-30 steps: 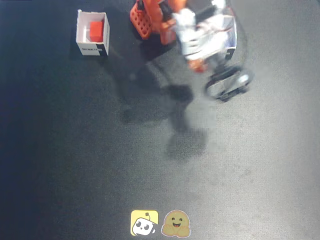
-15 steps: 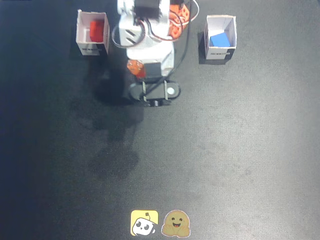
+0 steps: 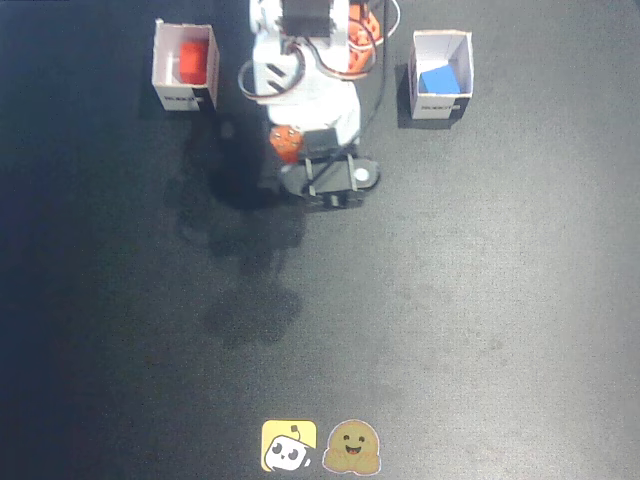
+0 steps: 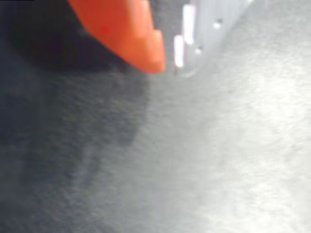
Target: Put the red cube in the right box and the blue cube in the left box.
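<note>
The red cube [image 3: 191, 61] lies inside the white box [image 3: 185, 88] that stands at the upper left of the fixed view, left of the arm [image 3: 305, 85]. The blue cube [image 3: 437, 80] lies inside the other white box [image 3: 441, 102], which stands right of the arm at about the same height in that view. Each box shows a black label strip low on its near wall. The arm is folded between the two boxes, apart from both. In the wrist view the pincer [image 4: 167, 60] hangs over the bare dark tabletop [image 4: 218, 160], its orange finger [image 4: 126, 34] and pale finger [image 4: 204, 29] nearly together at the tips, with nothing between them. Two stickers [image 3: 320, 446] lie at the tabletop's near edge, well below the arm.
</note>
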### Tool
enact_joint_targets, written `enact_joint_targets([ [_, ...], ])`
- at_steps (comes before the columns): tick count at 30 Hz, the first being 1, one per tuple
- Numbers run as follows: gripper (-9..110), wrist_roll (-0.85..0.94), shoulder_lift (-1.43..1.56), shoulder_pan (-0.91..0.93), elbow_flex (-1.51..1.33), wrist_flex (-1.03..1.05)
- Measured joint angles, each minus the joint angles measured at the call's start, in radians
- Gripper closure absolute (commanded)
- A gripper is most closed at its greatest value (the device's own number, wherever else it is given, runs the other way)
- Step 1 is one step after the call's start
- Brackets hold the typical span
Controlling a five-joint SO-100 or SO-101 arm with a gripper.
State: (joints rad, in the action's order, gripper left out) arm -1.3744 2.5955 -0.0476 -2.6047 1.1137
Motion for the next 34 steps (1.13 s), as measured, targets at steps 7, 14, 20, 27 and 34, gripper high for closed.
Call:
enact_joint_targets([
  [7, 101, 0.0, 0.264, -0.014, -0.218, -0.02],
  [14, 101, -0.032, 0.474, -0.014, -0.273, 0.101],
  [20, 101, -0.067, 0.486, -0.009, -0.272, 0.144],
  [27, 101, -0.067, 0.486, -0.015, -0.272, 0.144],
  [34, 101, -0.052, 0.486, -0.029, -0.272, 0.144],
])
